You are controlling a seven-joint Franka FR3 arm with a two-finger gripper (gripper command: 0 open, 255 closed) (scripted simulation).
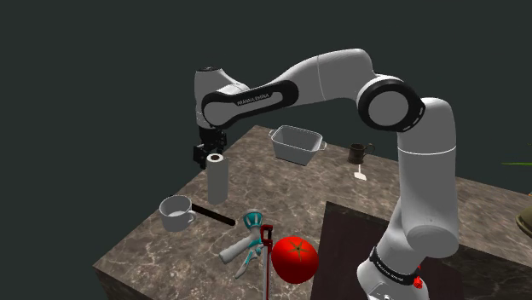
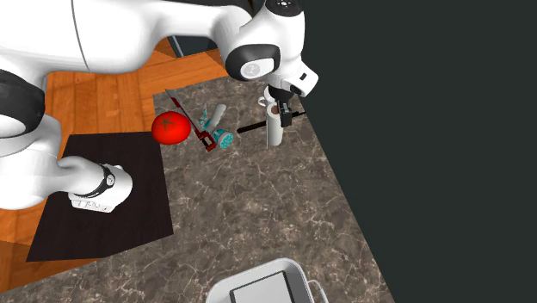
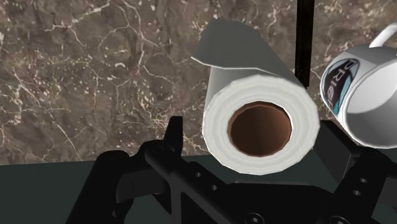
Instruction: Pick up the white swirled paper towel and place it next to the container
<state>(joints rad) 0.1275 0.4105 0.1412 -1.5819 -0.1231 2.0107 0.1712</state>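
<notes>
At the edge of the marble counter toward the shoulder view's left, the white paper towel roll stands upright; its brown core shows from above in the wrist view. The gripper hangs directly over the roll's top, fingers spread and straddling it. A gap shows on one side and the other finger sits close. No contact is evident, so the roll is judged not yet held. A white mug stands near the roll, and a black rod lies just beside the mug and near the roll's base. The container, a white rectangular tub, sits well apart toward the shoulder view's right. Step in hand, by judgement: securing the grasp. Recommended: centre the roll between the fingers before closing, so neither finger shoves it sideways and tips it. Descend enough to bite below the top rim, and close gently, as the soft roll will likely compress. Lift straight up to clear mug and rod, then carry toward the tub and set the roll down upright beside it, not inside. Risk noted: the counter edge is near, should the roll topple.
</notes>
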